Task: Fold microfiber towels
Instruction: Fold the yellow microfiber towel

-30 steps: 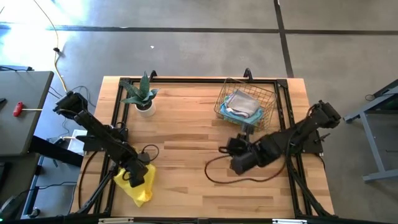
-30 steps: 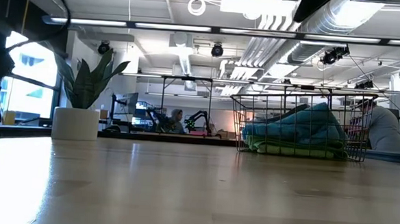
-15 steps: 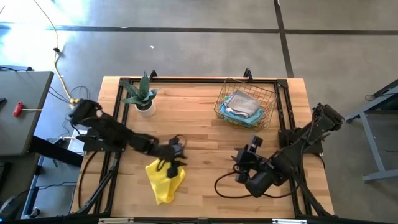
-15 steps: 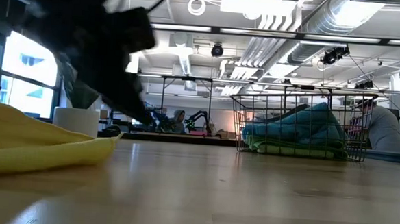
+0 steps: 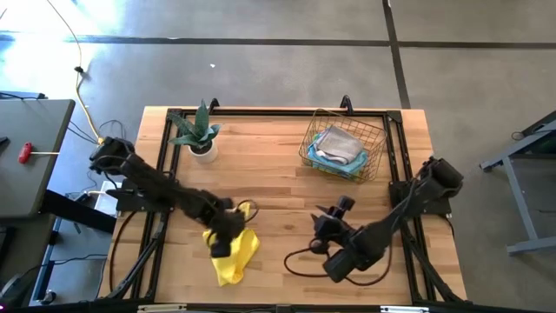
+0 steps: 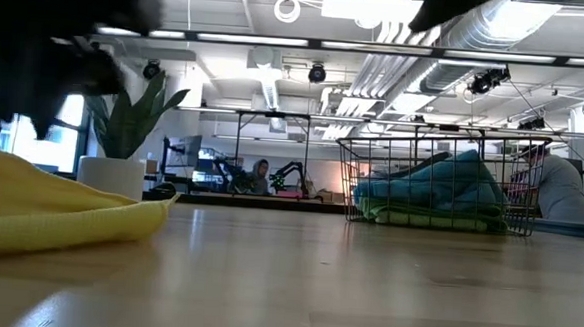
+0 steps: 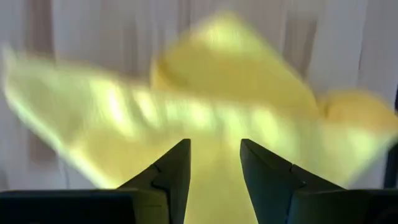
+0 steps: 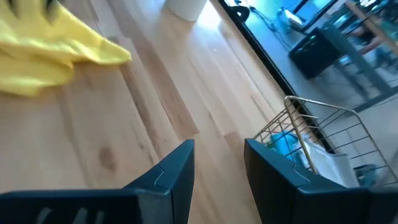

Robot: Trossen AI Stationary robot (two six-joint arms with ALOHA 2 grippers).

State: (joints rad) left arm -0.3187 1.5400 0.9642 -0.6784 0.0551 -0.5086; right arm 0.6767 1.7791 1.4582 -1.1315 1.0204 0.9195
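A yellow towel (image 5: 236,259) lies crumpled on the table near its front left; it also shows in the low view (image 6: 59,216) and in the right wrist view (image 8: 56,46). My left gripper (image 5: 221,243) is open just above the towel's far left part, and its fingers (image 7: 214,155) point down at the towel (image 7: 205,93). My right gripper (image 5: 334,219) is open and empty above the bare table, right of the towel (image 8: 219,158). Grey, blue and green towels lie piled in a wire basket (image 5: 344,146).
The wire basket (image 6: 441,186) stands at the far right of the table. A potted plant (image 5: 201,132) stands at the far left. A black cable (image 5: 304,261) loops on the table under my right arm. Bare wood (image 5: 278,187) lies between the two arms.
My left gripper has carried the yellow towel from the front left corner toward the right, and the towel now lies on the table. The gripper has then come back toward the near left, over the towel. My right gripper has gone toward the near edge.
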